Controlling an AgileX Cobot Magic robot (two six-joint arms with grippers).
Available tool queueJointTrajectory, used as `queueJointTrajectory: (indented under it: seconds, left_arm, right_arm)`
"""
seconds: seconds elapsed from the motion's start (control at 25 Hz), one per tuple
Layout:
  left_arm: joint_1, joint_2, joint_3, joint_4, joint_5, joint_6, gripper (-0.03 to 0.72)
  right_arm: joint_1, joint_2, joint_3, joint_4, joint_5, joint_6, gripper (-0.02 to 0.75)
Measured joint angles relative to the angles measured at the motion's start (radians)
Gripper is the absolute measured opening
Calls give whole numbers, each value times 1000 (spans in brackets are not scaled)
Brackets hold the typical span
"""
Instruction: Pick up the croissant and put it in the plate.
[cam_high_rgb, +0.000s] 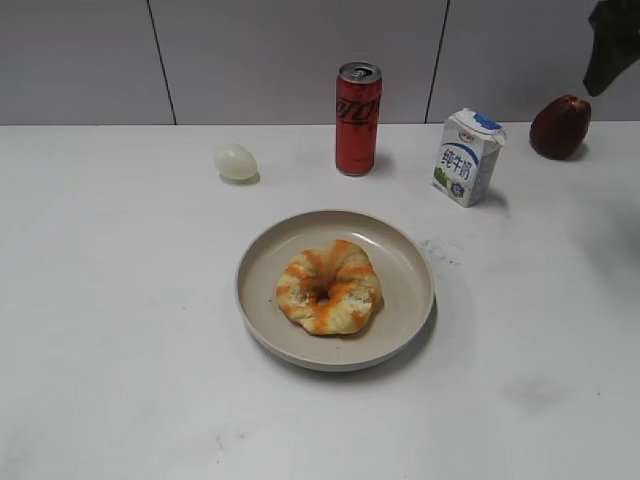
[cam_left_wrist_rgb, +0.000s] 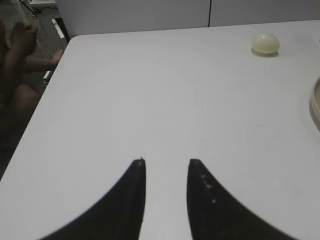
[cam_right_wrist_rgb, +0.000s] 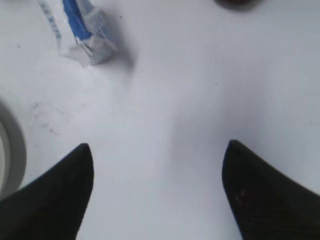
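The golden-yellow, orange-streaked ring-shaped croissant (cam_high_rgb: 328, 286) lies inside the round beige plate (cam_high_rgb: 400, 260) at the middle of the white table. The plate's rim also shows at the right edge of the left wrist view (cam_left_wrist_rgb: 315, 102) and the left edge of the right wrist view (cam_right_wrist_rgb: 9, 150). My left gripper (cam_left_wrist_rgb: 166, 161) is open and empty over bare table to the left of the plate. My right gripper (cam_right_wrist_rgb: 157, 146) is wide open and empty over bare table to the right of the plate. A dark part of the right arm (cam_high_rgb: 612, 40) shows at the top right of the exterior view.
A pale egg (cam_high_rgb: 235, 161) lies behind the plate on the left, also in the left wrist view (cam_left_wrist_rgb: 265, 43). A red cola can (cam_high_rgb: 357, 118), a small milk carton (cam_high_rgb: 466, 156) and a dark reddish-brown fruit (cam_high_rgb: 559, 127) stand along the back. The carton also shows in the right wrist view (cam_right_wrist_rgb: 82, 30).
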Motion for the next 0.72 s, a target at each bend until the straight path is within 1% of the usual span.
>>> queueJointTrajectory:
  seconds: [0.24, 0.52, 0.72]
  left_arm:
    - [0, 0, 0, 0, 0, 0, 228]
    - [0, 0, 0, 0, 0, 0, 228]
    - [0, 0, 0, 0, 0, 0, 228]
  right_arm:
    - [0, -237, 323, 16, -4, 0, 594]
    - [0, -552, 751, 17, -133, 0, 594]
    - [0, -756, 989, 28, -196, 6, 593]
